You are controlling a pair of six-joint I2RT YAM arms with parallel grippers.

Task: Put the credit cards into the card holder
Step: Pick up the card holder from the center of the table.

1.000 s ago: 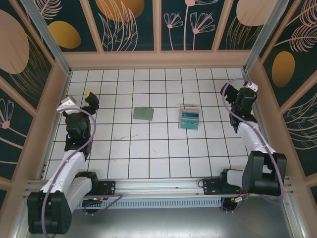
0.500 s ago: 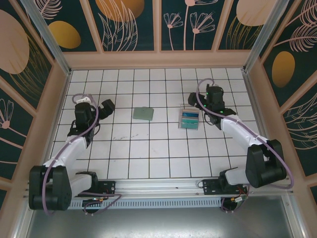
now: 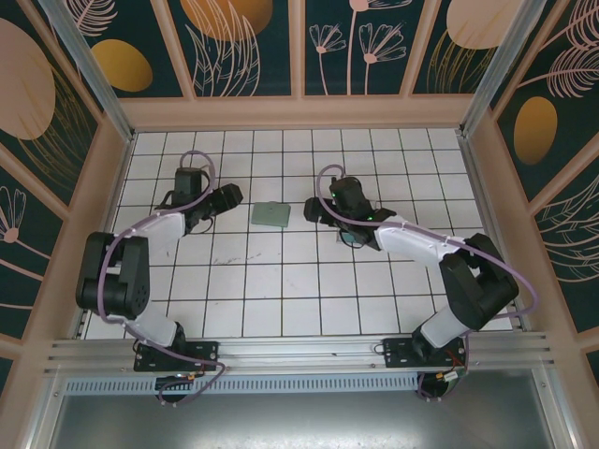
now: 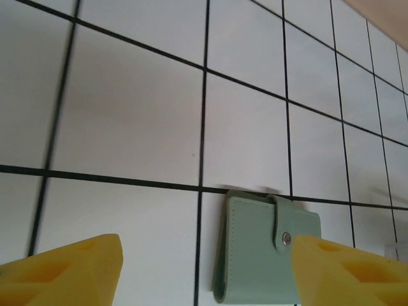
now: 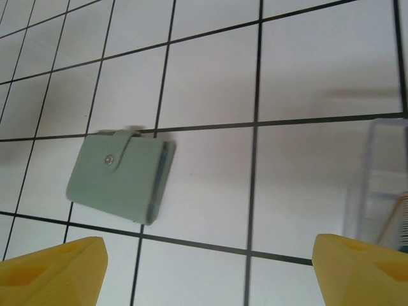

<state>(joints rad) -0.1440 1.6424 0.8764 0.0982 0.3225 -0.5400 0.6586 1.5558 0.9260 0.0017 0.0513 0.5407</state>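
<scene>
The card holder (image 3: 270, 214), a sage-green folded wallet snapped shut, lies flat on the tiled floor between both arms. My left gripper (image 3: 228, 195) hovers just left of it, open. In the left wrist view the card holder (image 4: 264, 245) lies ahead, close to the right yellow fingertip (image 4: 347, 271), with nothing gripped. My right gripper (image 3: 316, 208) is just right of the wallet, open and empty. The right wrist view has the card holder (image 5: 121, 177) ahead to the left. The credit cards (image 3: 352, 239) lie in a clear tray, mostly hidden under my right arm.
The clear plastic tray (image 5: 382, 185) stands at the right edge of the right wrist view, beside my right gripper. White tiled floor (image 3: 281, 290) stretches toward the near rail. Patterned walls enclose the space on three sides.
Both arms swung inward from the side walls toward the wallet. My right arm now reaches over the tray. The left jaws have narrowed a little but stay open.
</scene>
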